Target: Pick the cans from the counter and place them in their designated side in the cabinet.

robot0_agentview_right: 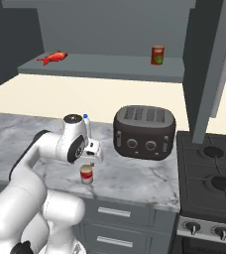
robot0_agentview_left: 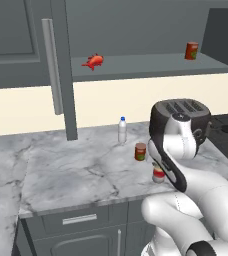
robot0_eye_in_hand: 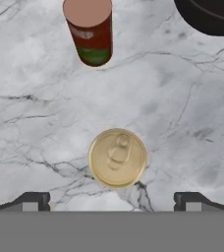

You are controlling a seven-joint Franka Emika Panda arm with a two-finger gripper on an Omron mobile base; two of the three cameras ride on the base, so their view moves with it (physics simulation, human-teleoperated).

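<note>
— Marble counter (robot0_agentview_left: 76, 172): how many cans stand on it?

— 2. The cream-white can with the red band (robot0_agentview_right: 86, 174) stands upright directly under the gripper (robot0_eye_in_hand: 112, 201); from the hand camera its gold pull-tab lid sits dead centre. The dark red can with the green patch (robot0_agentview_left: 140, 151) stands apart from it, at about 11 o'clock in that view.

— And the fingers?

— Spread wide, 1 tip at each side of the cream-white can, touching nothing.

— Anything else on the worktop?

— 1 clear bottle with a blue cap (robot0_agentview_left: 122, 130) farther back, and 1 dark toaster (robot0_agentview_right: 144, 131) at 1 o'clock.

— The cabinet (robot0_agentview_left: 61, 65)?

— Door open; its shelf holds 1 orange-red can (robot0_agentview_right: 157, 55) and 1 red fish-shaped thing (robot0_agentview_right: 53, 58), well apart.
</note>
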